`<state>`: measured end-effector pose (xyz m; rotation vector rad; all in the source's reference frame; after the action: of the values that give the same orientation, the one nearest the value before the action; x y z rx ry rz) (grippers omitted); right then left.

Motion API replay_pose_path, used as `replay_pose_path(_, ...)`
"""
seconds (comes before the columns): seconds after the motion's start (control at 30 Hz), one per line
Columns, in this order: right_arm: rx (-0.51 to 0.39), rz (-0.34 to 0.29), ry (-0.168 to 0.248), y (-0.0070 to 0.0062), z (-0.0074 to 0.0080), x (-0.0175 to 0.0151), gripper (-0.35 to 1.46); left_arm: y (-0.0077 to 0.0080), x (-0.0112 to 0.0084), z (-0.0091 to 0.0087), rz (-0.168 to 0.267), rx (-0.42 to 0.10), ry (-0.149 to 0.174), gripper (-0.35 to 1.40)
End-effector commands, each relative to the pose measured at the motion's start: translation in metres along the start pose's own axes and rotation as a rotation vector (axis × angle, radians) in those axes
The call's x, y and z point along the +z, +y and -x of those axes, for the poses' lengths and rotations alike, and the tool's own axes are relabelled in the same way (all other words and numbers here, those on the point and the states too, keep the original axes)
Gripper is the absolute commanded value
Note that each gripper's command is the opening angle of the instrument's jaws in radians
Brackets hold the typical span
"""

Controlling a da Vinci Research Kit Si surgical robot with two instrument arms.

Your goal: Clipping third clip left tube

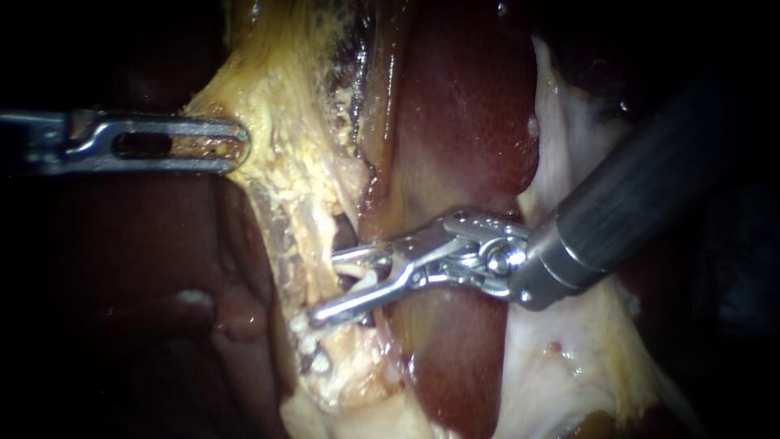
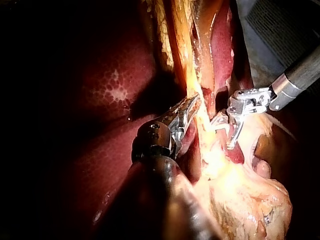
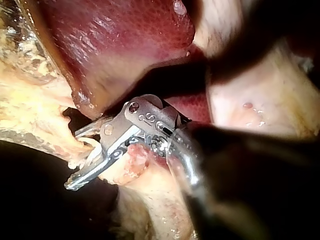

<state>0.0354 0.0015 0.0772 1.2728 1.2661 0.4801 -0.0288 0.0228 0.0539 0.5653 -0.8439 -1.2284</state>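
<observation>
Jaws of the right instrument (image 1: 329, 284) are standing apart, and the tube (image 1: 363, 280) is lying between them, I think for placing a clip. The left instrument (image 1: 231, 146) is clenching tissue (image 1: 284, 162), probably pulling it aside so the tube is exposed.

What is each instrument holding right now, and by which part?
Left instrument grips the yellowish tissue by its outer edge. Right instrument holds a white clip: its jaws stand open astride the tube.

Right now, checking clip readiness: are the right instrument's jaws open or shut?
Open: the right instrument shows a clear gap between its jaws, with a tube lying between them.
</observation>
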Motion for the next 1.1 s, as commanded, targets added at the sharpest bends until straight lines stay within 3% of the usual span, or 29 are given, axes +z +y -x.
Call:
replay_pose_path(0.03,0.004,-0.001,-0.003,0.0001,0.0000,-0.0002,0.51,0.0000,0.0001,0.0000,0.000,0.000,0.000,-0.35)
replay_pose_path(0.23,0.025,-0.008,-0.006,0.0000,0.0003,-0.0002,0.51,0.0001,0.0001,-0.0001,-0.001,0.000,0.000,-0.35)
replay_pose_path(0.53,0.049,-0.030,-0.051,0.0004,0.0013,0.0013,0.51,0.0005,0.0003,-0.0001,0.000,0.001,0.000,-0.35)
replay_pose_path(0.67,0.046,-0.051,-0.070,0.0000,0.0014,0.0017,0.50,0.0005,0.0003,-0.0001,0.000,0.001,0.000,-0.35)
replay_pose_path(1.1,0.058,-0.150,0.034,-0.0009,-0.0017,0.0008,0.50,0.0005,0.0004,-0.0001,0.000,0.001,0.000,-0.35)
